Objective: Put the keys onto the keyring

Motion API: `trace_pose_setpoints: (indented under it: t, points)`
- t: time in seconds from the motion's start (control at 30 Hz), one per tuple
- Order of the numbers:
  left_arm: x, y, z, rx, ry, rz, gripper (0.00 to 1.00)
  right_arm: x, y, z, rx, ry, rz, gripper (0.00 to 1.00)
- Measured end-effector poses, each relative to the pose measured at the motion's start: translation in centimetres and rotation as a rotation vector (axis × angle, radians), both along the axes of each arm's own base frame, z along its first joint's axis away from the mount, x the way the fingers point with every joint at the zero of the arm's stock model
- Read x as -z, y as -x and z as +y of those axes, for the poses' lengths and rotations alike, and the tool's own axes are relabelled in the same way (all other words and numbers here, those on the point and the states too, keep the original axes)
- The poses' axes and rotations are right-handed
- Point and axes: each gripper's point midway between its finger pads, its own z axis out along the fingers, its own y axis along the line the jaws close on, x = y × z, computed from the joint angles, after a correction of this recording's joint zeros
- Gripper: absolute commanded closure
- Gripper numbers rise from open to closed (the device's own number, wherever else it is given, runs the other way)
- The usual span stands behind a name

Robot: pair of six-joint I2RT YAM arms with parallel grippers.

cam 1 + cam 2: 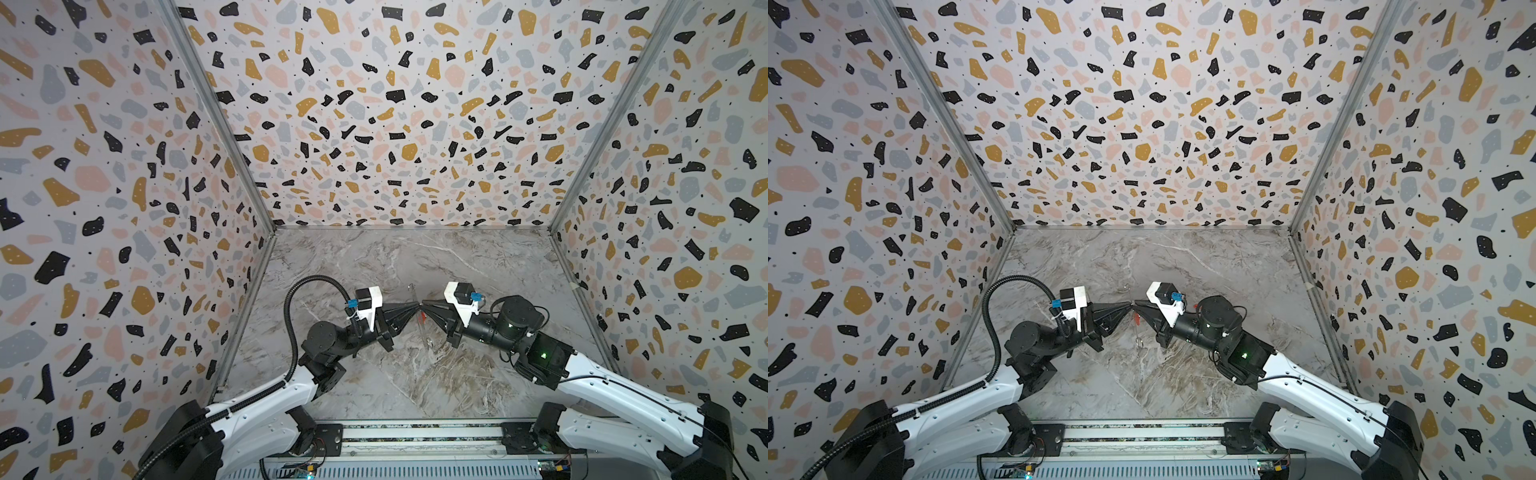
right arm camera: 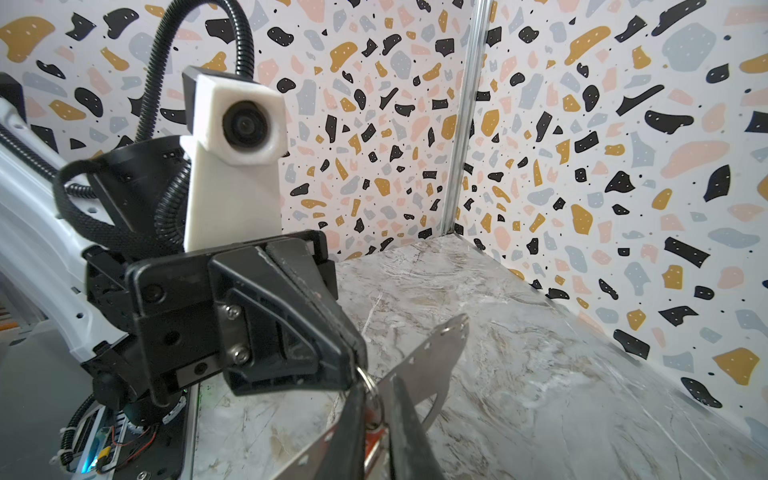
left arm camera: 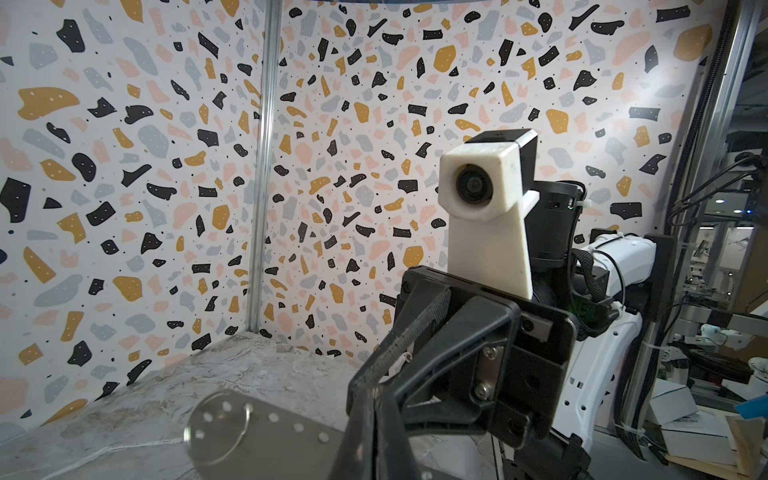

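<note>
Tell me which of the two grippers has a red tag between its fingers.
The right gripper: the red tag shows between its fingers in its wrist view. The left gripper is shut, with no red between its fingers.

Left wrist view: keyring (image 3: 270,440) close to the lens and out of focus, its lower part cut by the frame edge, one end hidden behind fingers (image 3: 361,440) of the left gripper (image 3: 374,399). Right wrist view: key (image 2: 372,445) mostly masked between fingers (image 2: 409,432) of the right gripper (image 2: 376,386), red tag cut off below, blade not made out. In both top views the keyring is a thin edge-on sliver, the red tag a speck, and what the meeting tips pinch is too small to judge.
</note>
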Motion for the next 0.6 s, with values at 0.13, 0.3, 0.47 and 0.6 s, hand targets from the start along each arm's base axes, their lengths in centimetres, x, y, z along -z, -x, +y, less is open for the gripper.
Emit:
trace_pose_setpoints:
  t: [0.13, 0.3, 0.47, 0.6]
  points:
    - [0.07, -0.34, 0.18, -0.016, 0.0, 0.003, 1.0, -0.14, -0.06, 0.06, -0.003, -0.005, 0.014, 1.0]
    - [-0.09, -0.39, 0.29, -0.024, 0.005, -0.002, 1.0, -0.28, -0.1, 0.14, -0.004, -0.005, 0.019, 1.0]
    - [-0.04, -0.56, 0.33, -0.036, 0.002, -0.006, 1.0, -0.28, -0.36, 0.15, 0.008, 0.004, 0.026, 1.0]
    - [0.28, -0.77, 0.3, -0.046, -0.011, -0.001, 1.0, 0.04, -0.68, 0.04, 0.028, 0.015, 0.032, 1.0]
